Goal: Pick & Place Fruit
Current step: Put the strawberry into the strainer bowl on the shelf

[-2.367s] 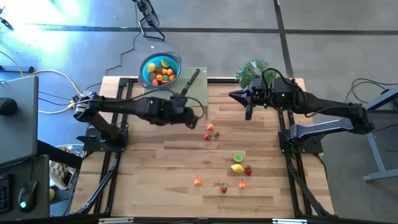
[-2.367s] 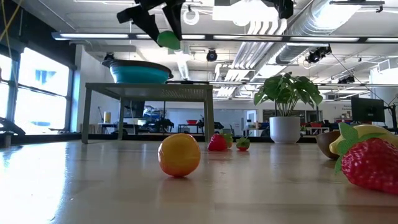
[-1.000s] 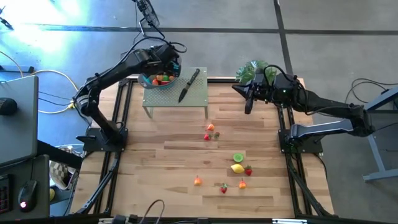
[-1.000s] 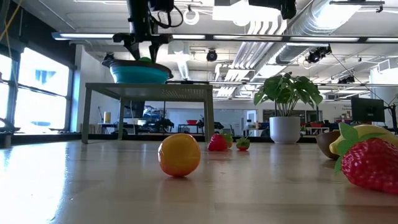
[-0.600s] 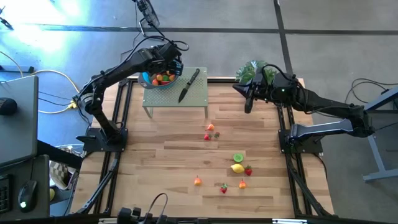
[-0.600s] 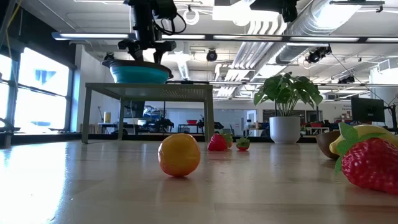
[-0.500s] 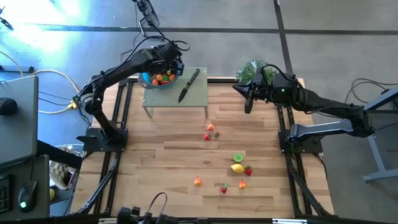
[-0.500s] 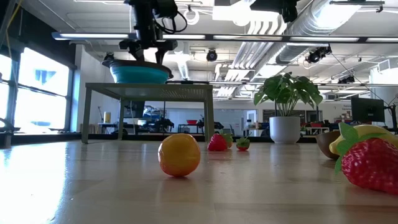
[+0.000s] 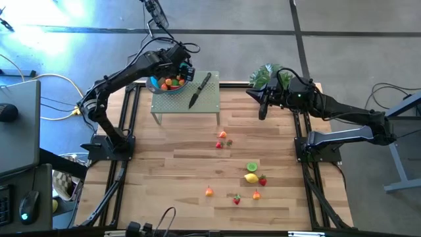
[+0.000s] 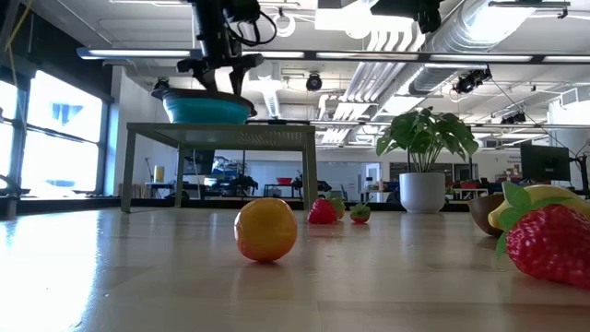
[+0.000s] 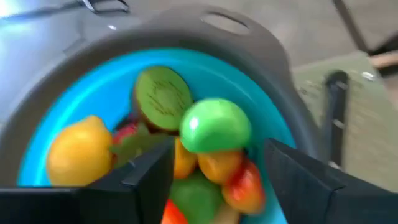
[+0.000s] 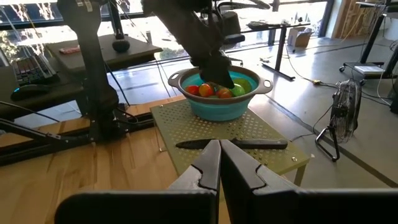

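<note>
The blue bowl (image 9: 158, 84) stands on a small green perforated stand (image 9: 209, 102) at the table's far left and is heaped with fruit. My left gripper (image 11: 214, 171) hovers open just above the heap, its fingers on either side of a round green fruit (image 11: 214, 124) that rests on the other pieces. Loose fruit lies on the table: a red and orange pair (image 9: 222, 138), a lime half (image 9: 252, 166), a lemon (image 9: 250, 178), a strawberry (image 9: 262, 180) and a few more near the front. My right gripper (image 9: 263, 110) is shut and raised beside the potted plant.
A black-handled knife (image 9: 200, 89) lies on the stand next to the bowl. A potted plant (image 9: 266, 74) stands at the far right corner. In the low view an orange (image 10: 265, 231) and a strawberry (image 10: 548, 244) lie close to the table's near edge.
My left gripper, over the bowl, has opened and let go of the green fruit, which now lies on the heap in the bowl. The gripper has moved to just above the bowl. My right arm has kept still.
</note>
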Tool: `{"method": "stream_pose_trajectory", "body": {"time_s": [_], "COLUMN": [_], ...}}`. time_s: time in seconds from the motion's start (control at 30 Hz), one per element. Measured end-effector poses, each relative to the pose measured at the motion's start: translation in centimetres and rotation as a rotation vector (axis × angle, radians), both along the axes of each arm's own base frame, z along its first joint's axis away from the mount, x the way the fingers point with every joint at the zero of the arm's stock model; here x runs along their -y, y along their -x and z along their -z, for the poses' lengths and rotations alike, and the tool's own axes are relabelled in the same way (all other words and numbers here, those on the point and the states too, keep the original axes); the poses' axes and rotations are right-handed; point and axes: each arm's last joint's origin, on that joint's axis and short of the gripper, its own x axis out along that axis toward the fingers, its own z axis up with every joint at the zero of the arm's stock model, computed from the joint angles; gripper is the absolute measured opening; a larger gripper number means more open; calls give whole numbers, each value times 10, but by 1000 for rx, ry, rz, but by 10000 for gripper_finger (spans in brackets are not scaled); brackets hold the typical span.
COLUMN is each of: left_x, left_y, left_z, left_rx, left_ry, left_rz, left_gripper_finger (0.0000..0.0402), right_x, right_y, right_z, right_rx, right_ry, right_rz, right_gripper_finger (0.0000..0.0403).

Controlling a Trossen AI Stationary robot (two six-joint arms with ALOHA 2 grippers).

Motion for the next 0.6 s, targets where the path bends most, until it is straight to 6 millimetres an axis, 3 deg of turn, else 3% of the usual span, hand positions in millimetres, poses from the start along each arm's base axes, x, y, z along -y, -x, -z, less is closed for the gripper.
{"method": "stream_pose_trajectory", "body": {"time_s": [0.4,0.6], "left_x": [38,73], "left_y": [7,-4], "left_z": [-20,-28], "left_rx": [57,18], "left_ry": [70,-6], "left_rz": [148,275], "left_gripper_finger": [124,72], "right_x": [-2,-3], "right_y": [0,0], "right_z": [-1,-1], "right_rx": [9,9], "right_ry": [-9,-16], "right_rz": [-71,-108], "right_gripper_finger": [2,2]}}
